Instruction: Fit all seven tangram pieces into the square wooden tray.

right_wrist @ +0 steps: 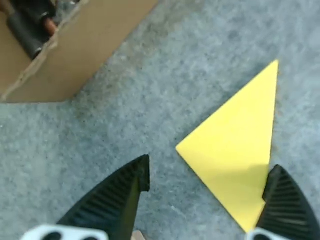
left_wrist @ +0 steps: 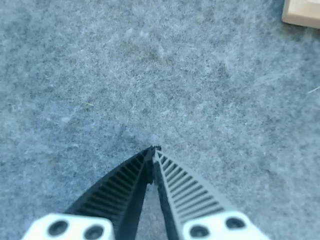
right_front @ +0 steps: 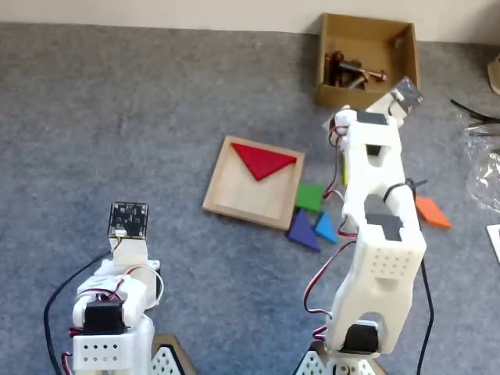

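**A:** While the right tool point(right_wrist: 210, 172) hangs low over the grey desk point(right_front: 117, 117), where does the yellow triangle point(right_wrist: 237, 155) lie against it?

**B:** Flat on the desk, in the gap between the two fingers point(right_wrist: 120, 195), which stand wide apart. It sits off-centre. One edge runs right up to one finger, while the other finger stands clear of it, with bare desk between. Whether any finger touches the piece, I cannot tell.

**A:** What is nearby?

**B:** A cardboard box point(right_wrist: 85, 50) lies just beyond the triangle, apart from it. From above, that arm stretches out to the near corner of the box.

**A:** And the wooden tray point(right_front: 234, 195)?

**B:** It lies mid-desk, turned slightly askew. A red triangle point(right_front: 264, 160) rests inside, along the tray's far edge, with its point facing the middle. The remaining floor of the tray is bare wood.

**A:** The other pieces?

**B:** A green square point(right_front: 309, 197) lies just beside the tray's right edge. A purple triangle point(right_front: 303, 231) and a blue triangle point(right_front: 325, 227) sit side by side below it, near the tray's corner. An orange piece point(right_front: 432, 211) lies on the far side of the right arm, well apart from the tray.

**A:** The left tool point(left_wrist: 154, 152)?

**B:** Its fingers are pressed together tip to tip with nothing between them, over bare desk. A corner of the tray shows farther off.
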Tool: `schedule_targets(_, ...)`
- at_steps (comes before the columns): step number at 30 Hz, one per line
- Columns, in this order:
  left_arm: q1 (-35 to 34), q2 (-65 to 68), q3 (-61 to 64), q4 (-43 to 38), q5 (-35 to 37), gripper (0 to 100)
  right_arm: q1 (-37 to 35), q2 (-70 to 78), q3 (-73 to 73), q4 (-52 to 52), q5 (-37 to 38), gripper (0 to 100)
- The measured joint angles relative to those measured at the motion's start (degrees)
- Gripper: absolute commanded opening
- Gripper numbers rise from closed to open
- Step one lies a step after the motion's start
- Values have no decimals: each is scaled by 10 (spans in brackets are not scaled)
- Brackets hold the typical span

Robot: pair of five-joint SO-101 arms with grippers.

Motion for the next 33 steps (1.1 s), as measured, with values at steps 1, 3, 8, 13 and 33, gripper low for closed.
schedule_targets(1,0,0,0,0,0,7,0,0,0,0,-3,339)
schedule_targets(3,0,0,0,0,0,7,0,0,0,0,-6,339)
schedule_targets(8,0,0,0,0,0,7,0,0,0,0,-7,339)
schedule_targets(13,0,0,0,0,0,7,0,2,0,-33,-7,339)
schedule_targets(33,0,0,0,0,0,7,12,49,0,-62,-9,339)
